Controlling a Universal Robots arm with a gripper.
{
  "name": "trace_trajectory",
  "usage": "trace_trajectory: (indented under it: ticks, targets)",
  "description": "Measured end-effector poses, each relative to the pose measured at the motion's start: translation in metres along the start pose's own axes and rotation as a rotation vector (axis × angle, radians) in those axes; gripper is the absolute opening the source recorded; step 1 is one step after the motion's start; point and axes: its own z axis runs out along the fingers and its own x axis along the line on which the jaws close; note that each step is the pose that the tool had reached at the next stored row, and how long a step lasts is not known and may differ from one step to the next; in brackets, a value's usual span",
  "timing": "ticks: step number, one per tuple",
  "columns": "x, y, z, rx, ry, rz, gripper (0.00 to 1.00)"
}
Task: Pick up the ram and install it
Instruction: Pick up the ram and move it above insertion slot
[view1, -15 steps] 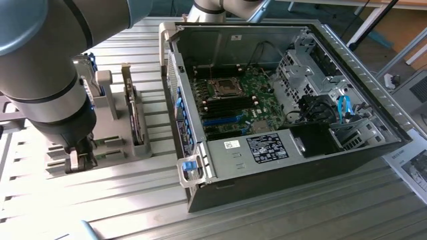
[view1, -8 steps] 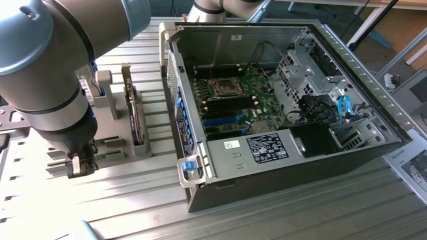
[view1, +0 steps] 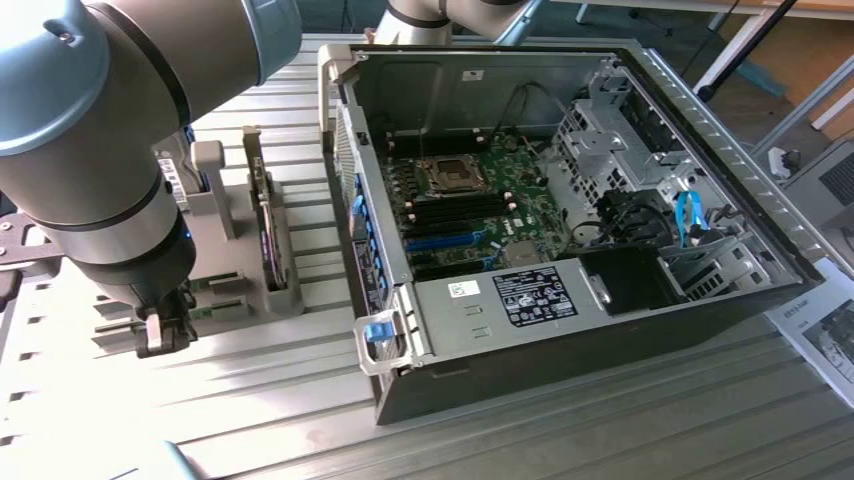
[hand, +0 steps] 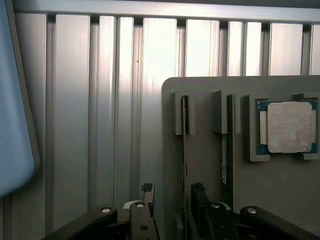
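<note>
Two rams: both stand on edge in parallel slots of a grey holder (hand: 280, 200) on the counter (hand: 100, 125).
Tool: the tool (hand: 173, 189) is spread and holds nothing. One finger (hand: 149, 200) sits to one side of the near ram and its mate sits to the other side.
Near ram: the near ram (hand: 184, 150) lies straight ahead of the tool, inside the gap between the fingers and closer to one of them. No contact is visible.
Long axis: it runs directly away from the tool, so the fingers face the stick's two flat sides.
Far ram: the far ram (hand: 229, 145) lies just outside the tool's gap, beside the near one.
Chip: the chip (hand: 287, 127) sits further out on that same side, in its own pocket.
Case: the case (view1: 721, 130) lies open, well apart from the tool, with the holder between them.
Hidden: the near ram's closest end is cut off behind the tool's body. I cannot tell whether the fingertips are down at the stick's level or above it. In the exterior view the arm (view1: 94, 150) covers part of the holder, and the rams are hard to pick out there.
</note>
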Motion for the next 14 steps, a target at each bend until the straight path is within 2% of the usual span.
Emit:
trace_trajectory:
  ticks: [1,2,3,4,14]
  targets:
    - [0.0,0.0,0.0,0.0,0.0,0.0,0.41]
    - [0.0,0.0,0.0,0.0,-0.0001,0.0,0.34]
    - [0.0,0.0,0.0,-0.0001,-0.0001,0.0,0.34]
    - [0.0,0.0,0.0,0.0,-0.0001,0.0,0.27]
    - [-0.0031,0.0004,0.0012,-0.0002,-0.0006,0.0,0.27]
